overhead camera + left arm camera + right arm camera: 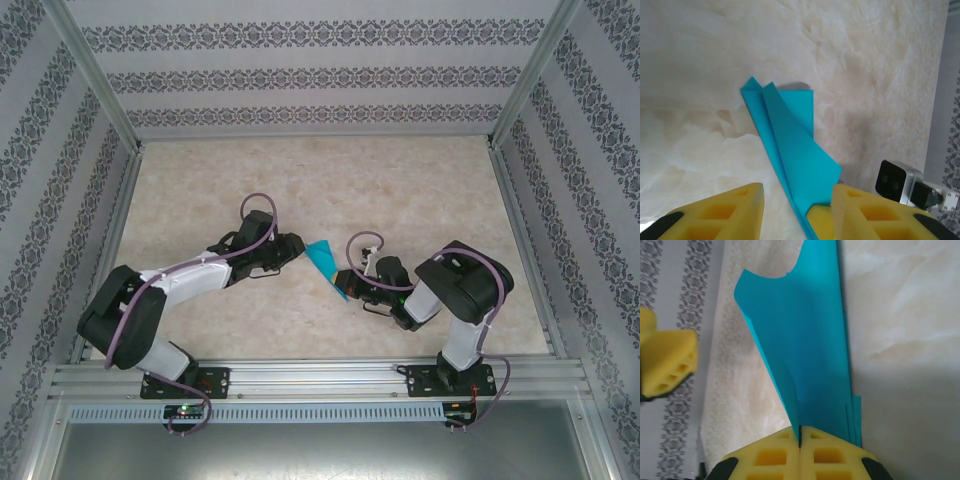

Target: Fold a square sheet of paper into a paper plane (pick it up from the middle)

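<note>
Right gripper (800, 442): sitting closest to the lens, pressing both yellow pads flat together on the narrow end of the paper plane (800, 340), likely pinning the stacked layers so that none is slipping.
Table (300, 180): spreading pale and marbled under both arms, offering a hard backing for any crease.
Left arm (180, 280): reaching in from its own side towards the middle, bringing its fingers to the free part of the fold.
Right arm (465, 285): bending inward, apparently holding the work where both arms can reach it.
Paper plane (325, 262): lying near the table's middle between the two grippers, slanting, with one broad flap curling up off the layers beneath. Hard to tell whether the far corners are resting on the table or hanging just above it.
Left gripper (797, 200): standing with fingers spread, straddling the lower end of the teal flap without squeezing it, the sheet running close along one finger. Probably lining up to press or take that loose flap.
Step in hand, judging by the raised flap: flattening a wing fold, not yet finishing.
</note>
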Tool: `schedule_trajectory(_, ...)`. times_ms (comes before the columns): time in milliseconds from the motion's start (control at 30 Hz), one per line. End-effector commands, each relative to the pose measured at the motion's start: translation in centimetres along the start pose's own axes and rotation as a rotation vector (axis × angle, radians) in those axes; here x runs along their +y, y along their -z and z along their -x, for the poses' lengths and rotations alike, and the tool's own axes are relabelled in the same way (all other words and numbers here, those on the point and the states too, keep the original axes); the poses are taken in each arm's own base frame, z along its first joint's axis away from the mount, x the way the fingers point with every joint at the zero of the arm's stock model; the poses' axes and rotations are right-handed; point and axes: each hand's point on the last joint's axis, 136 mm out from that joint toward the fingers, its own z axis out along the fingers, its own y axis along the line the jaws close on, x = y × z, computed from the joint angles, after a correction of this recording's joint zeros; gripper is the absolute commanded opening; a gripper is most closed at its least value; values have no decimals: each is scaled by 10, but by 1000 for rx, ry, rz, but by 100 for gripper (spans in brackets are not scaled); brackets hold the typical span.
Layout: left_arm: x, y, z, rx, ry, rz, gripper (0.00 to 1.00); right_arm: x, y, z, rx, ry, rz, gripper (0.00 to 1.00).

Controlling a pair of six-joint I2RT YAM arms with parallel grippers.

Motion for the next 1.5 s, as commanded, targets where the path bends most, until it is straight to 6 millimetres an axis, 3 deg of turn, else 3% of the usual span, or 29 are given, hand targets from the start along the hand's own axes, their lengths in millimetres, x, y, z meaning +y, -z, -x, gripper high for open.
schedule_trajectory(0, -33, -12, -5, 38, -86, -117, 41, -4, 2, -1, -2, -149, 39, 0)
schedule_trajectory(267, -56, -43, -14, 87, -119, -206, 41, -28, 5, -1, -15, -227, -55, 0)
schedule_trajectory(467, -59, -59, -15, 102, -99, -245, 41, -38, 3, -3, -19, -298, -51, 0)
schedule_trajectory(767, -53, -77, -20, 115, -77, -255, 41, -42, 5, -1, -34, -325, -71, 0)
schedule_trajectory(1000, -51, -80, -19, 111, -78, -248, 42, -50, 7, -3, -36, -350, -96, 0)
schedule_trajectory(1467, -22, -100, -23, 121, -29, -149, 40, -52, 6, -3, -35, -365, -114, 0)
